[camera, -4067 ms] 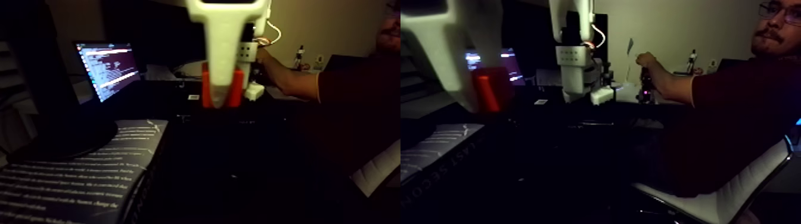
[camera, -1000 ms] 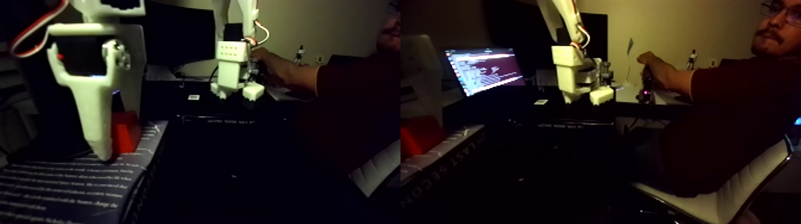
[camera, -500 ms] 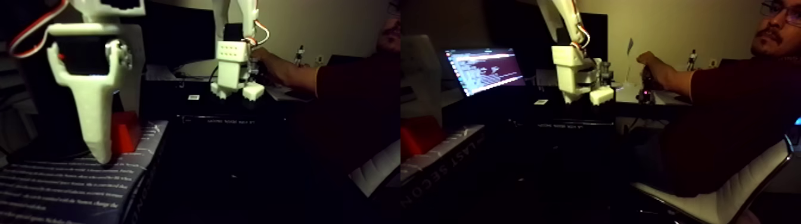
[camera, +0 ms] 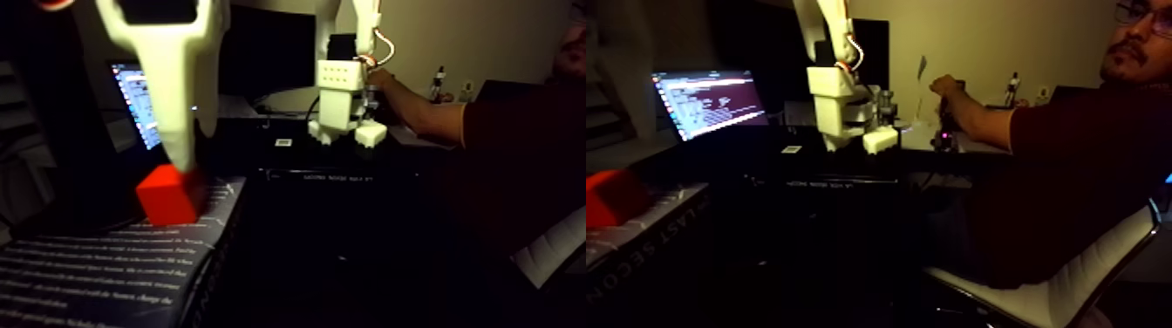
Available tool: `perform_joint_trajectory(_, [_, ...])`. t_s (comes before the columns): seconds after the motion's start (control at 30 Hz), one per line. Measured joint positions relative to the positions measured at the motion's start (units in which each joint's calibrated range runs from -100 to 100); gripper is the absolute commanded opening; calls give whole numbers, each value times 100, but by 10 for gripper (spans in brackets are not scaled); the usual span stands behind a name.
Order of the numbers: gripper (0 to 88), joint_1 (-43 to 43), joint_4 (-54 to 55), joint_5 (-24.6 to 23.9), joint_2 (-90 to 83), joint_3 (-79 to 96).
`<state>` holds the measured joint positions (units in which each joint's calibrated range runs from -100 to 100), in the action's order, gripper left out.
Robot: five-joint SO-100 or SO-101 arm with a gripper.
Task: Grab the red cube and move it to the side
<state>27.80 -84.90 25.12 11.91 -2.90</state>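
Jaws [camera: 179, 157] hang just above the red cube [camera: 170, 196], apparently released, at its twelve o'clock. That cube rests on the book [camera: 105, 262] at the surface's nine o'clock side, so placing looks done; only retreat remains.

red cube [camera: 170, 194] – matt, smooth | claw [camera: 180, 157] – white matt plastic

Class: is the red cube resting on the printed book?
Yes, the red cube sits on the book, below the gripper.
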Motion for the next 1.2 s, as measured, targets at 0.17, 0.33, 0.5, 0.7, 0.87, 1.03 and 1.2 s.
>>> perform_joint_trajectory(0.17, [274,-139,-490,63,-513,64])
perform_joint_trajectory(0.33, [273,-548,-571,-63,-1262,644])
perform_joint_trajectory(0.5, [266,-1344,-326,-425,-2204,1760])
perform_joint_trajectory(0.7, [180,-2517,400,-981,-3475,3512])
perform_joint_trajectory(0.87, [19,-3266,1412,-1610,-4569,5045])
perform_joint_trajectory(1.03, [6,-3776,2375,-1751,-5679,6579])
perform_joint_trajectory(1.2, [6,-3838,2864,-1951,-6647,7613])
